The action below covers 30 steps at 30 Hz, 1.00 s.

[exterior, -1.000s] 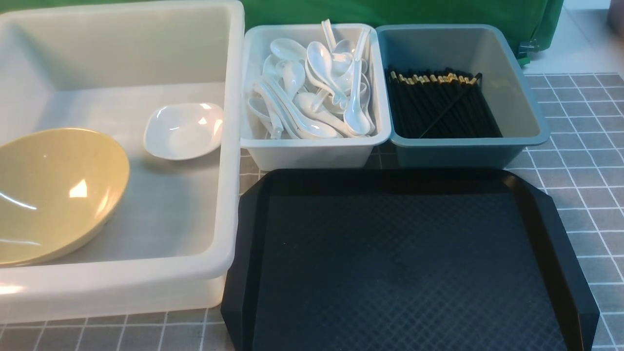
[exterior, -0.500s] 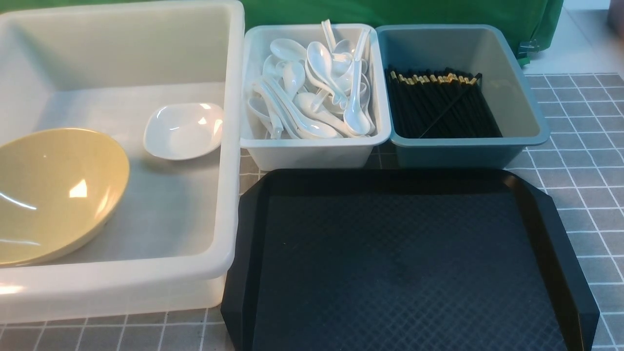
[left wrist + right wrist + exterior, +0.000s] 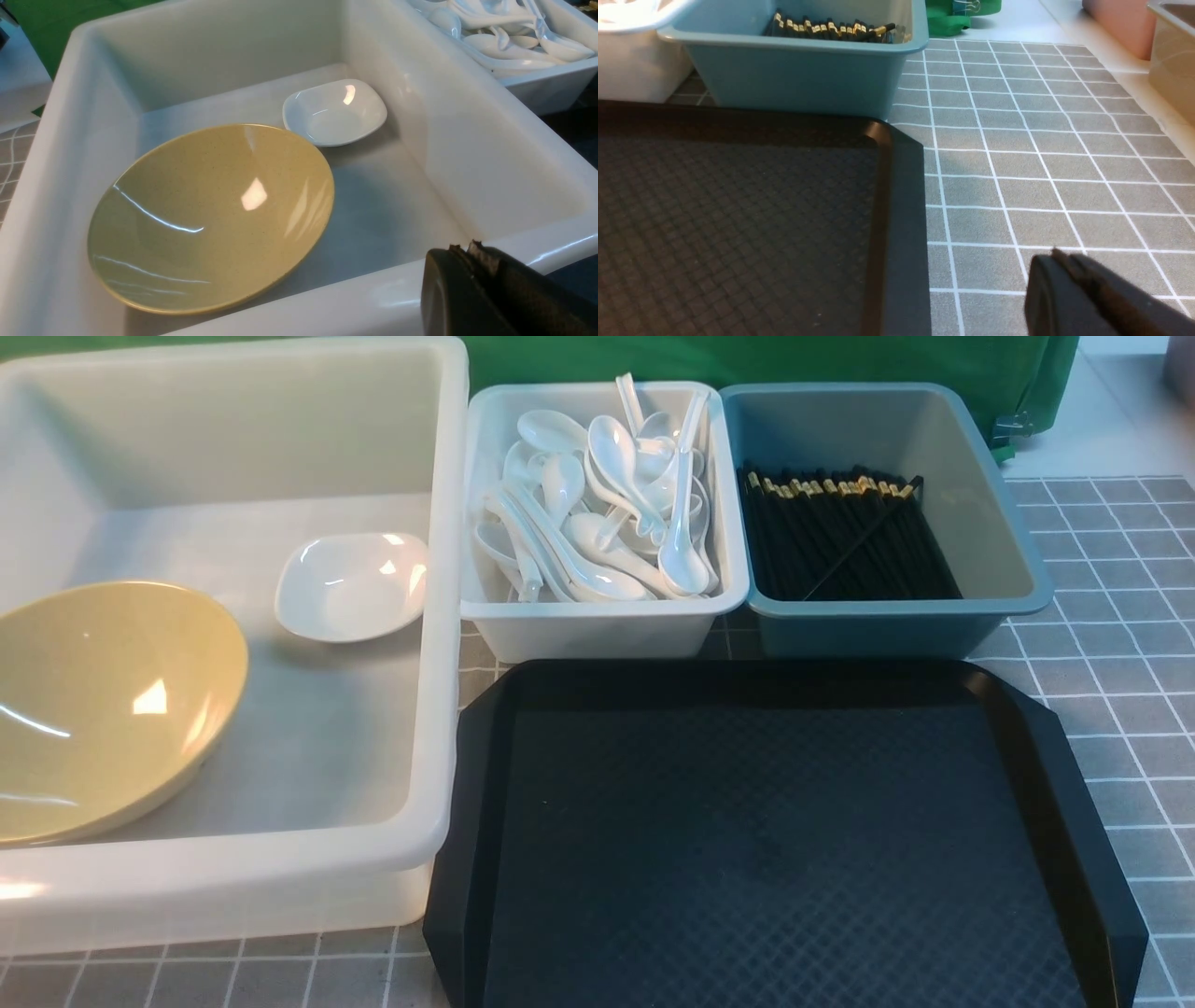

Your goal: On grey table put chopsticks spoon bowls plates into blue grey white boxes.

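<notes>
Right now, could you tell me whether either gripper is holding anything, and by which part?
Nothing is held: the left gripper and right gripper are both shut on nothing.

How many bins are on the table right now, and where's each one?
3. The large milky-white tub is on the left, the white bin of spoons in the middle, and the teal-blue bin of chopsticks on the right. Others may lie off-frame.

green cloth backdrop (image 3: 747,364) at far edge, binder clip (image 3: 969,6) on it; pale floor far right, pink bin (image 3: 1120,23) and beige bin (image 3: 1174,51) there
</notes>
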Motion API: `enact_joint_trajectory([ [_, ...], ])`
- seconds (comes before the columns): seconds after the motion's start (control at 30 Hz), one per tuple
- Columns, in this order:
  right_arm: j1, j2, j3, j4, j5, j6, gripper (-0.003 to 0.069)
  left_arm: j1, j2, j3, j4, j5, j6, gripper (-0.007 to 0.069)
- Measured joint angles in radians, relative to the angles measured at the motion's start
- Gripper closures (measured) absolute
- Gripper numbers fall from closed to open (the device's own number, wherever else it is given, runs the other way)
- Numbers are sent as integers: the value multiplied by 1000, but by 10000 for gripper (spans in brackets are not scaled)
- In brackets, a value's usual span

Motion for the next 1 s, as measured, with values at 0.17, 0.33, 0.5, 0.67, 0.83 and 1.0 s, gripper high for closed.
enact_joint_trajectory([
  [0.17,0,0,0,0,1,0,625,0,0,0,0,0,0,634],
  [0.33,0,0,0,0,1,0,625,0,0,0,-1,0,0,634],
  [0.5,0,0,0,0,2,0,621,0,-2,0,-3,0,0,634],
  [0.67,0,0,0,1,2,0,618,-10,-46,55,-6,-83,0,634],
  [0.83,0,0,0,1,2,0,615,-7,-114,312,63,-444,-57,634],
  [1.0,0,0,0,1,2,0,614,-5,-171,562,89,-701,-155,634],
])
